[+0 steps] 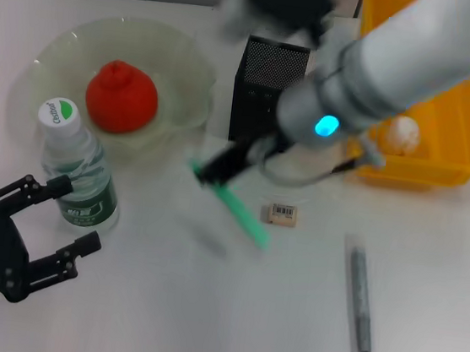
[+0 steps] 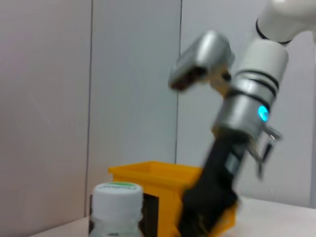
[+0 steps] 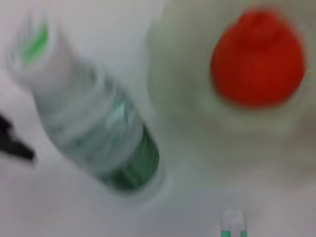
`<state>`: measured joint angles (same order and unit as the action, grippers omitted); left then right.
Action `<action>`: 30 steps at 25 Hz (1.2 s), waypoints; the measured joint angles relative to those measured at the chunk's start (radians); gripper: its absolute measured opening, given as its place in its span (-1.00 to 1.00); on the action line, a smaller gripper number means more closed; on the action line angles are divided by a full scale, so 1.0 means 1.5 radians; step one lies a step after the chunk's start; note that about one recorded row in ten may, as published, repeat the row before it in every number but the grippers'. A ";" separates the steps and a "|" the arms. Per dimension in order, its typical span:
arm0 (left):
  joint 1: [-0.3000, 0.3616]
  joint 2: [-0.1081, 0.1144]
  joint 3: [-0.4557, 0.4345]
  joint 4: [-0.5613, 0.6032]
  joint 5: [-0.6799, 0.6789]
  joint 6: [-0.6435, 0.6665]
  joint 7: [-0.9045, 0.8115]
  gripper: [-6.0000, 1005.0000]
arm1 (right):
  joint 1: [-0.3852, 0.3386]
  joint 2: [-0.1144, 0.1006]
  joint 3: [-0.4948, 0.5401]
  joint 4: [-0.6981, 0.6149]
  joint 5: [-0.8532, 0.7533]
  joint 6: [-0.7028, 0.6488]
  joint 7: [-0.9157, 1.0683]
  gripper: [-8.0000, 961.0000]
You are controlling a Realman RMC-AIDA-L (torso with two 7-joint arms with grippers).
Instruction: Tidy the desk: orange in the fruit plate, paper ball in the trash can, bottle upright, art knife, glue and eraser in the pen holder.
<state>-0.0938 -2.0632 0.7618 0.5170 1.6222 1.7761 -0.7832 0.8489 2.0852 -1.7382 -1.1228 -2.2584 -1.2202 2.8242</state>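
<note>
Places given rel. to the pen holder (image 1: pixel 267 88), the black mesh cup standing upright at the back of the white desk (image 1: pixel 161 303).

Far left & nearer the robot: left gripper (image 1: pixel 53 223), fingers spread wide, nothing held, tips flanking the base of the bottle w/o clearly touching. Bottle (image 1: pixel 75 168) stands upright, green label, white-and-green cap on; left wrist view shows that cap (image 2: pixel 117 199) close up.

Left of holder: fruit plate (image 1: pixel 183 68), pale green w/ wavy rim, orange (image 1: pixel 122 97) sitting inside. Right wrist view has both too, orange (image 3: pixel 257 58) in plate (image 3: pixel 187 69), bottle (image 3: pixel 94 126) just beside the plate.

Just in front of holder, near side: right gripper (image 1: pixel 230 163), blurred; it has a green stick-shaped item (image 1: pixel 240 206), prob. the art knife, at its tip, slanting down toward the desk. Its fingers are nearly closed.

Front-right of holder: eraser (image 1: pixel 282 215), beige w/ barcode, flat on desk just beside the green item's lower end. Further right & nearer: grey pen-like stick (image 1: pixel 359 299) lying flat.

Right of holder: yellow trash can (image 1: pixel 441 157), white paper ball (image 1: pixel 399 134) inside.
</note>
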 joint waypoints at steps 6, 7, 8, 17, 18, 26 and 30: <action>0.003 0.000 0.002 0.000 0.005 0.022 0.002 0.53 | -0.188 -0.001 0.206 -0.154 0.194 0.016 -0.230 -0.62; 0.003 0.000 0.003 0.000 0.009 0.025 0.002 0.53 | -0.188 -0.001 0.206 -0.154 0.194 0.016 -0.230 -0.62; 0.004 0.000 0.003 0.000 0.013 0.026 0.001 0.53 | -0.207 -0.001 0.225 -0.152 0.238 0.029 -0.279 -0.62; -0.007 -0.002 0.004 -0.008 0.060 0.027 -0.003 0.53 | -0.259 -0.001 0.274 0.073 0.664 0.126 -0.844 -0.62; -0.008 -0.002 0.003 -0.010 0.060 0.026 -0.003 0.53 | -0.247 0.001 0.272 0.130 0.718 0.128 -0.943 -0.62; -0.020 -0.001 0.003 -0.017 0.061 0.021 -0.003 0.53 | -0.176 0.000 0.271 0.322 0.851 0.126 -1.159 -0.62; -0.022 -0.001 0.003 -0.017 0.061 0.021 -0.003 0.53 | -0.139 0.002 0.273 0.387 0.852 0.127 -1.192 -0.62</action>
<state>-0.1273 -2.0650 0.7660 0.4908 1.7135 1.8070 -0.7883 0.6401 2.0876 -1.3286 -0.5426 -0.9800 -1.0291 1.0365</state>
